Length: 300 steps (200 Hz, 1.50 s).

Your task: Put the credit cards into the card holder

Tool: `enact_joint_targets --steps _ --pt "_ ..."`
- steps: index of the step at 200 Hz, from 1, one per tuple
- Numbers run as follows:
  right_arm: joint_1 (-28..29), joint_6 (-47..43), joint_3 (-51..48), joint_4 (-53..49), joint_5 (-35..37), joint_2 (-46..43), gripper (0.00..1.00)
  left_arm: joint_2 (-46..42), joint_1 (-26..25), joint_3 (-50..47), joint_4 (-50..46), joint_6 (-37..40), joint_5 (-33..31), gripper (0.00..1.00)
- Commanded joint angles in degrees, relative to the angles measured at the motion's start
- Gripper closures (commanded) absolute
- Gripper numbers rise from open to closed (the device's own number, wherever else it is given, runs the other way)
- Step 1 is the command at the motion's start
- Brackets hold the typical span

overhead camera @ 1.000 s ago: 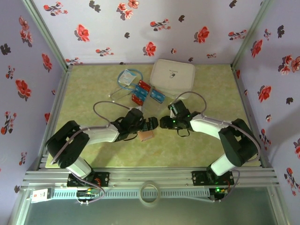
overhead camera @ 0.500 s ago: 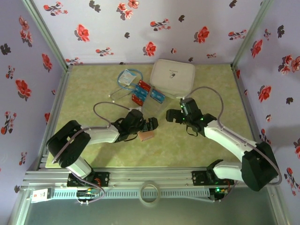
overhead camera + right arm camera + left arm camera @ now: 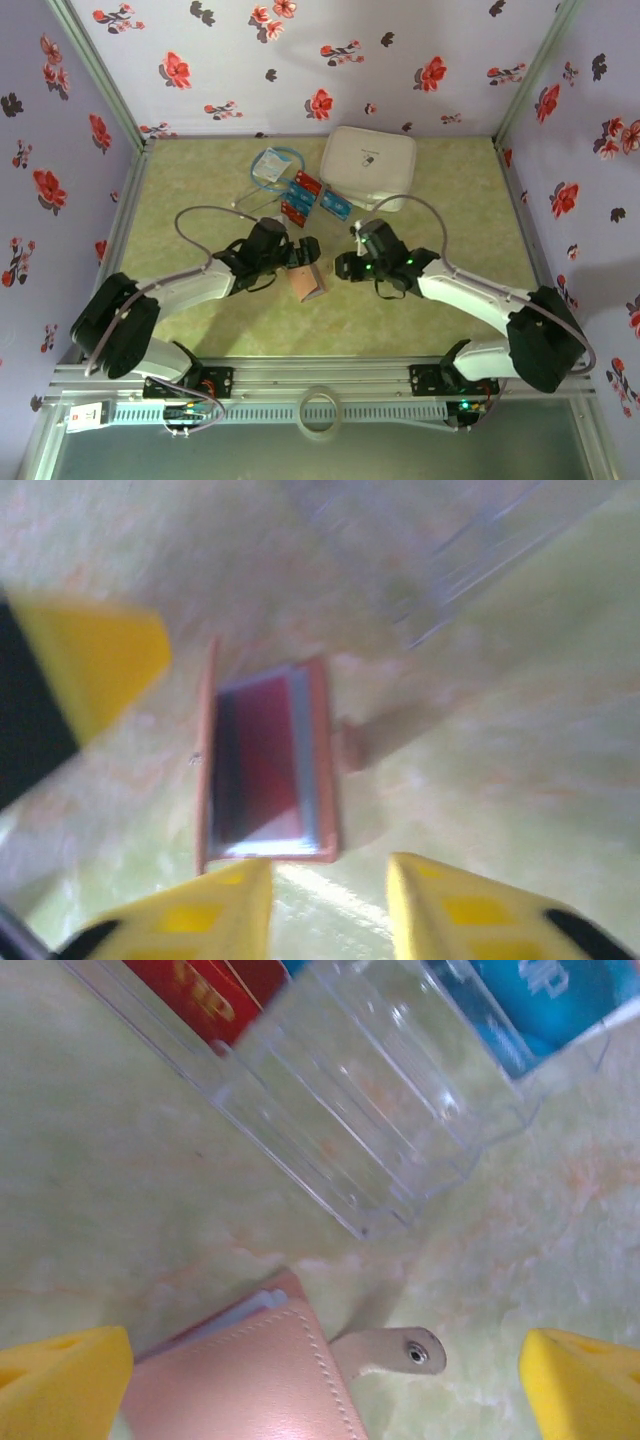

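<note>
**Top external:** the small flat tan-brown card holder [image 3: 310, 282] stands open on its edge on the green marbled table [image 3: 190, 210], front-centre, between both hands.
- The left hand [image 3: 303, 254] is just behind it on the left side, spread wide.
- The right hand [image 3: 346, 266] is just beside it on the right side, not touching.
- The thin red and blue credit cards [image 3: 300, 197] lie further back.
- A big white rounded zip case [image 3: 368, 163] sits at the rear. There is dark print on its lid, too small to read.
- A clear bag with a blue cable [image 3: 272, 166] lies to the left of the case.

**Left wrist:** the yellow fingertips [image 3: 60, 1380] sit at the two lower corners, wide apart and gripping nothing.
- The holder's pink-tan leather face is at the bottom edge between them, just beside the frame-left finger. Cannot tell if they touch.
- Its snap tab [image 3: 395, 1348], with a metal stud, sticks out toward the other finger, well short of it.
- A clear plastic tray [image 3: 360, 1110] lies beyond the holder.
- The red card [image 3: 200, 990] at the top has gold letters that look like "VIP".
- The blue card [image 3: 545, 995] has light print that is cut off and unreadable.

**Right wrist:** this view is blurred.
- The holder is seen open from above, with grey-blue lining and a red face inside.
- The right hand's yellow fingers [image 3: 200, 915] are at the bottom with a narrow gap and nothing between them.
- The holder is just ahead of the tips.
- One yellow finger of the left hand is near the holder's frame-left side, apart from it.
</note>
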Motion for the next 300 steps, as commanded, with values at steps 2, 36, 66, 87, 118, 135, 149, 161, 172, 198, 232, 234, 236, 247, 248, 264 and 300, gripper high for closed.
enact_joint_targets --steps 2,36,66,87,118,135,149,161,172,198,232,234,236,247,248,264,300 --pt "4.25 1.34 3.23 3.20 -0.95 2.18 0.78 -4.84 3.58 0.15 -6.67 2.77 -1.41 0.00" --pt "9.49 0.47 6.93 3.27 -0.91 5.01 0.88 -9.71 8.31 -1.54 -11.89 3.97 -1.57 0.00" --pt "10.31 0.04 7.78 3.23 -1.32 8.66 0.95 -11.20 10.20 -2.12 -15.49 5.46 -1.55 0.00" --pt "10.36 -0.57 7.39 3.90 -1.00 11.28 0.99 -10.91 10.56 -1.69 -17.62 7.15 -1.88 0.00" --pt "10.27 -0.88 6.87 5.42 -0.88 15.00 1.00 -10.63 10.66 -1.29 -19.48 8.77 -2.69 0.00" --pt "10.22 -0.85 6.31 6.34 -0.66 16.26 1.00 -10.57 10.66 -1.19 -19.90 9.55 -2.72 0.00" --pt "10.07 -0.74 5.82 7.09 -0.39 17.10 1.00 -9.99 10.67 -1.06 -20.33 10.37 -2.71 0.00" --pt "9.96 -0.51 5.41 7.64 -0.25 17.71 1.00 -9.09 10.67 -0.49 -21.07 11.25 -2.79 0.00" --pt "9.77 -0.39 5.04 8.27 -0.25 18.26 1.00 -7.81 10.54 0.25 -22.04 12.37 -2.79 0.00" --pt "9.15 0.14 4.35 9.87 -0.69 19.80 1.00 -3.87 9.51 2.38 -23.55 14.45 -2.86 0.00" --pt "8.60 0.77 3.61 11.68 -1.25 21.23 1.00 0.10 6.29 3.64 -21.83 15.20 -3.62 0.00" --pt "8.58 0.85 3.56 11.73 -1.30 21.27 1.00 0.36 6.06 3.67 -21.74 15.25 -3.67 0.00" --pt "8.58 0.85 3.53 11.79 -1.35 21.28 1.00 0.51 5.85 3.75 -21.54 15.27 -3.72 0.00" --pt "8.53 1.06 3.45 12.15 -1.40 21.56 1.00 1.46 4.78 3.87 -20.63 15.21 -4.03 0.00" --pt "8.50 1.07 3.44 12.17 -1.40 21.56 1.00 1.55 4.69 3.86 -20.51 15.24 -4.03 0.00" --pt "8.47 1.23 3.41 12.42 -1.51 21.83 1.00 2.88 3.51 4.06 -19.38 15.09 -4.61 0.00" --pt "8.38 1.42 3.07 13.03 -1.78 22.11 1.00 6.10 1.80 4.70 -17.50 14.75 -5.46 0.00"
